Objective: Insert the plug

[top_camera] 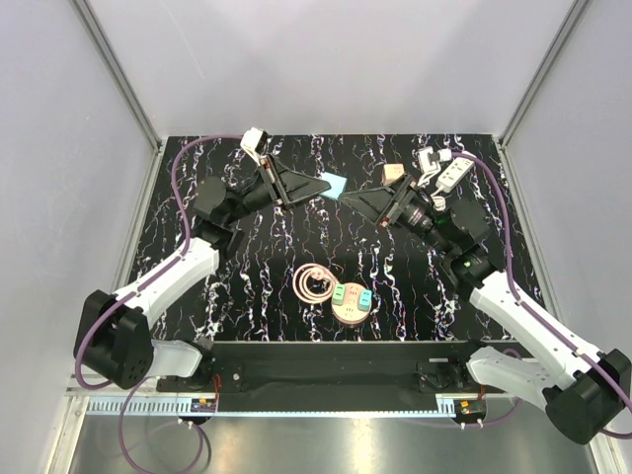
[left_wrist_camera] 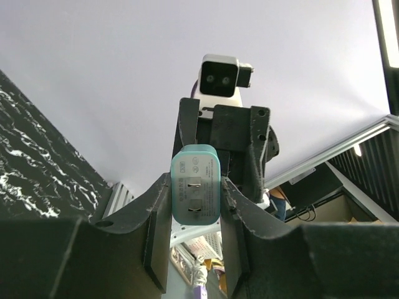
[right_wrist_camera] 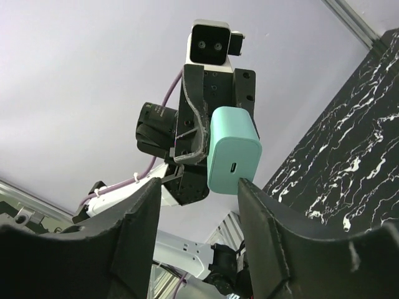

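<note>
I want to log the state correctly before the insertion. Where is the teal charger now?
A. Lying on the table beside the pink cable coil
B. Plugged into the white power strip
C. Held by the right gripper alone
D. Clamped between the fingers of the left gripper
D: in the left wrist view the teal charger sits pinched between the two fingers of the left gripper, with its flat prongs facing that camera.

Bright, even light; sharp, soft shadows

Overhead looks down; wrist views face-to-face, sharing plug [left_wrist_camera: 195, 185].
</note>
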Controlling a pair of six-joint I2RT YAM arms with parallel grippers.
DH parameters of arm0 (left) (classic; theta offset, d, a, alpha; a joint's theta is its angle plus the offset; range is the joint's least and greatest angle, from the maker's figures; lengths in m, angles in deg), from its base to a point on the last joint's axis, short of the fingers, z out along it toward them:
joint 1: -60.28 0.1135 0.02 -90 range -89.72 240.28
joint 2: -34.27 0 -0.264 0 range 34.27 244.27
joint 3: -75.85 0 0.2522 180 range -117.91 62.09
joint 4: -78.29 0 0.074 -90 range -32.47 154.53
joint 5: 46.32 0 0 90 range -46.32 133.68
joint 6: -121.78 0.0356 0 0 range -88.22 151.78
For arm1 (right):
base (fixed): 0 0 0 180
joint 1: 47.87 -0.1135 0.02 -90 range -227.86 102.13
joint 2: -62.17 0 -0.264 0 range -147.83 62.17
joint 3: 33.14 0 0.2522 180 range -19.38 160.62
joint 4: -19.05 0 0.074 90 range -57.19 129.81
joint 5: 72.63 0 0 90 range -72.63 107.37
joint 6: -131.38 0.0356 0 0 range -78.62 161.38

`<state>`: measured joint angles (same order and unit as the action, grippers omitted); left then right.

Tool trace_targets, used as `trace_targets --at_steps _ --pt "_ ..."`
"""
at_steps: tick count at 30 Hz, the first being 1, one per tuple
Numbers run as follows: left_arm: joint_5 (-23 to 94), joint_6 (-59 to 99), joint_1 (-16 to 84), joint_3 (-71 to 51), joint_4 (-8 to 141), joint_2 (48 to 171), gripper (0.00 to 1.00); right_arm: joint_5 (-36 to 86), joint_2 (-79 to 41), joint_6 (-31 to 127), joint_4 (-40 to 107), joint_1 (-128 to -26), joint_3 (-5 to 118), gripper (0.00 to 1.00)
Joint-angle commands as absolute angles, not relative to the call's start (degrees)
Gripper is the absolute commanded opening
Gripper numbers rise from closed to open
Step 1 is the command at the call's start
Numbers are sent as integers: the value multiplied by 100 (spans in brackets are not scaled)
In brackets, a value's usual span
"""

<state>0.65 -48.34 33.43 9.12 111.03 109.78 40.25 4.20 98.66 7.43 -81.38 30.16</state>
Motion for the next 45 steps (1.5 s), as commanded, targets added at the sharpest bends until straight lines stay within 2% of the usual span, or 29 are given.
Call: trace_targets --at_steps 1,4,6,8,9,13,18,21,25,31,35,41,45 --pt "193 -5022 3128 857 11735 11003 0 3864 610 9931 328 -8162 2975 57" --pt "254 -5066 3049 857 11797 11038 0 3838 662 9860 486 -8170 3036 58" --pt "281 -5119 2996 848 11858 11065 0 3759 750 9834 521 -8170 2993 62" --pt "289 -5154 2970 822 11876 11074 0 3461 846 9772 819 -8170 2975 71" --pt "298 -5145 2961 813 11824 11065 0 3338 969 9746 942 -8170 2966 71" --pt "377 -4979 2917 778 11551 10968 0 3117 1084 9614 1426 -8170 3080 60" --pt "465 -4943 2855 681 11419 10889 0 3249 1031 9737 1497 -8170 3142 63" --pt "588 -4777 2759 628 11200 10758 0 3476 997 9763 1453 -8170 3212 59" --pt "676 -4706 2697 681 11129 10643 0 3635 952 9877 1270 -8162 3134 63" --pt "667 -4785 2644 769 11173 10590 0 3407 1084 9957 1058 -8170 2843 64" --pt "667 -4767 2627 778 11155 10573 0 3363 1067 9922 1067 -8170 2826 51" --pt "703 -4846 2591 883 11357 10678 0 3565 1049 10035 628 -8170 2720 50" --pt "668 -4873 2574 909 11507 10775 0 3609 1032 10080 479 -8162 2641 44"
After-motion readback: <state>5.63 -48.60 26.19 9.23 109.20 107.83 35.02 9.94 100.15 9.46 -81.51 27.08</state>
